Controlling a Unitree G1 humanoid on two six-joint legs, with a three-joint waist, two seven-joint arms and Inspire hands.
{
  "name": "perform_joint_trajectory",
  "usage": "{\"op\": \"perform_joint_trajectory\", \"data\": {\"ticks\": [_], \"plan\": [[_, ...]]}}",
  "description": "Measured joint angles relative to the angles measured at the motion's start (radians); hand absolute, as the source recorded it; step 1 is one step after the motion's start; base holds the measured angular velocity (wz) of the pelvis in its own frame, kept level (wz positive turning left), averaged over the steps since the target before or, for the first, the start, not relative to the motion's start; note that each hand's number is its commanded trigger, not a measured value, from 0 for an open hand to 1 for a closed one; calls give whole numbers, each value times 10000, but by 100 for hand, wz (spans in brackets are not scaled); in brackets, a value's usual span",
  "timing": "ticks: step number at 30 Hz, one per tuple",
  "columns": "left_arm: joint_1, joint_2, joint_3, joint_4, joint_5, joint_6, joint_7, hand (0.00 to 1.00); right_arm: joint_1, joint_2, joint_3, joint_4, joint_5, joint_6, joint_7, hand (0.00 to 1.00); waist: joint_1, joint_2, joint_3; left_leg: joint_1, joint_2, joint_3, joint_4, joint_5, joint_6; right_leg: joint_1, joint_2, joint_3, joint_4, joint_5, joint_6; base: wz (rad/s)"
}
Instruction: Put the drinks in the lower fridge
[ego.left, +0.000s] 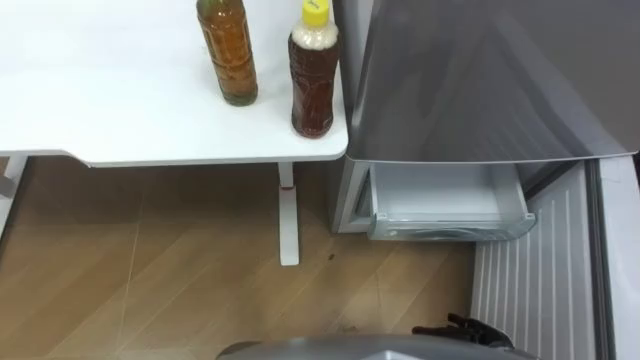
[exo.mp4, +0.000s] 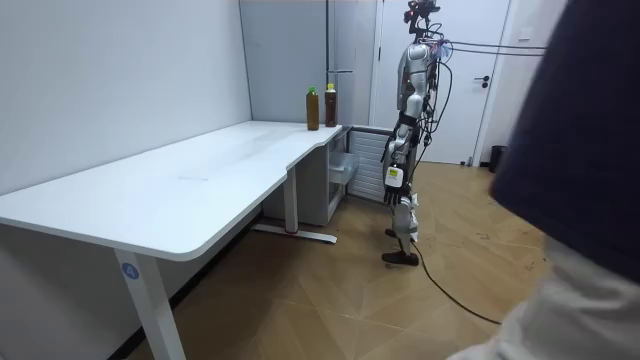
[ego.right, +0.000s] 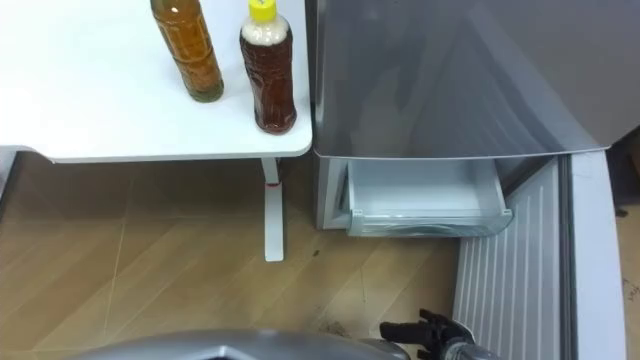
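Amber bottle (ego.left: 227, 55) and yellow-capped bottle (ego.left: 314, 75) standing upright at white table's (ego.left: 120, 110) right edge, beside fridge (ego.left: 480, 80) | lower drawer (ego.left: 450, 215) sitting open | right hand (ego.left: 468, 328) hanging near, fingers loosely spread, holding nothing.

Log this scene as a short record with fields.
table: white, beside the fridge
green-capped bottle: upright on the table, near its corner
yellow-capped bottle: upright at the corner, nearest the fridge
drawer: lower one, pulled out, no drink seen inside
door: lower one, swung open on the robot's right
right hand: low, before the open door, relaxed, holding nothing
task: not begun, both drinks on the table
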Motion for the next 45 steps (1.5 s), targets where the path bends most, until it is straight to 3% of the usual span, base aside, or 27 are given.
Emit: {"op": "perform_joint_trajectory", "data": {"ticks": [27,38,42,45], "plan": [[-26,-15,12,0,-24,-12,51,0,-6,2,1,-1,18,-36,-9,0,-5,22,-11,5,-2,13,118,-13,-1,116,-10,-37,10,-7,3,0],[-116,-28,301,2,-113,-253,514,0,-219,-7,-38,352,-18,-128,16,0,-19,96,-18,-13,-4,-69,121,-33,5,122,-8,-87,-3,-7,3,1],[-171,-23,530,3,-1483,-288,1042,0,-210,-8,-96,366,-14,-126,-3,0,-10,135,-16,-13,-12,-171,115,-49,3,129,1,-127,-91,-10,7,4],[-95,-7,920,1,-3339,-292,1561,0,-198,-10,-115,446,108,-114,-125,0,-13,177,-22,24,-18,-183,112,-49,3,202,-2,-140,-121,-10,7,0]]}}
